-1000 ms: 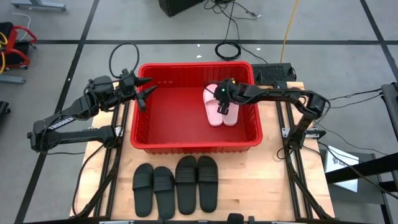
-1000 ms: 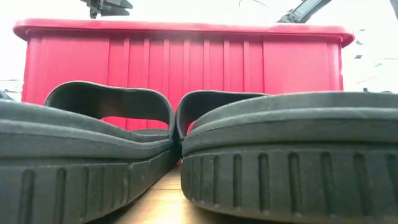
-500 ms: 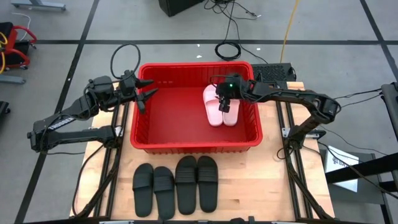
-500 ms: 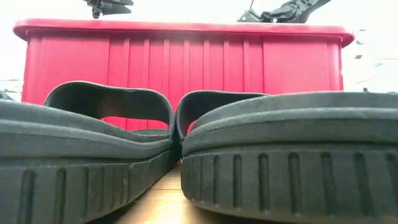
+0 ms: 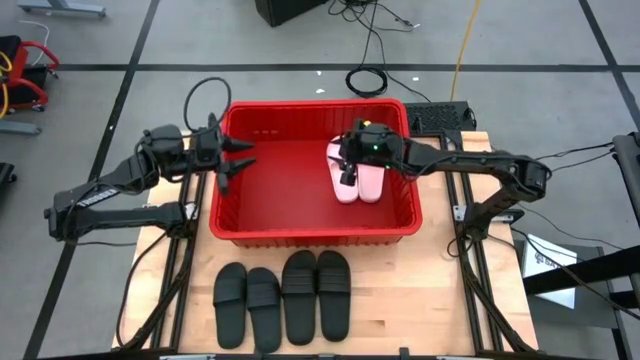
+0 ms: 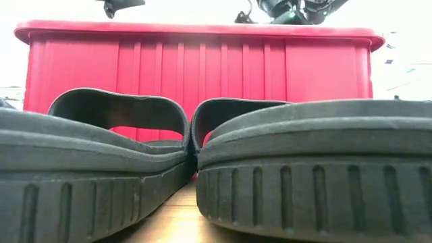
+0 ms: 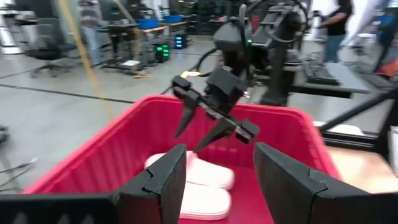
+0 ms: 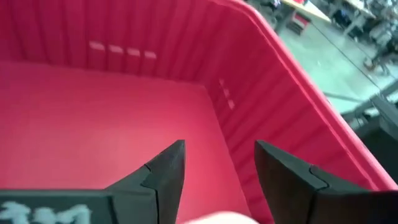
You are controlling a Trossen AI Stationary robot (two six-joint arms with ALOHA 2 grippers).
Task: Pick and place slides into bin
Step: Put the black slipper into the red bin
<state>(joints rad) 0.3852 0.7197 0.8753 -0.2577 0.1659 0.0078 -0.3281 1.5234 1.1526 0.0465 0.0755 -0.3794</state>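
Slides first: two pale pink slides [image 5: 356,178] lie side by side on the floor of the bin [image 5: 312,233], right of the frame's centre in the high view, and four black slides [image 5: 283,298] sit in a row on the table [image 5: 440,300] along the lower edge, just below the bin's near wall. In the low view those black soles fill the foreground with the red wall behind them.

My right gripper [image 5: 348,166] hovers above the pink pair inside the bin, fingers spread apart and holding nothing; my wrist view shows red floor, wall and the pale edge of a slide between them. My left gripper [image 5: 235,160] hangs over the bin's left rim, fingers also wide and empty.

I judge the pink pair done and the black four next. To do it well, I should lift the right arm straight up until it clears the tall rim before swinging toward the bottom row, or I risk dragging the crate. Then I should come down over one wide strap, close across it, and take the outermost sandal, since the four lie touching.
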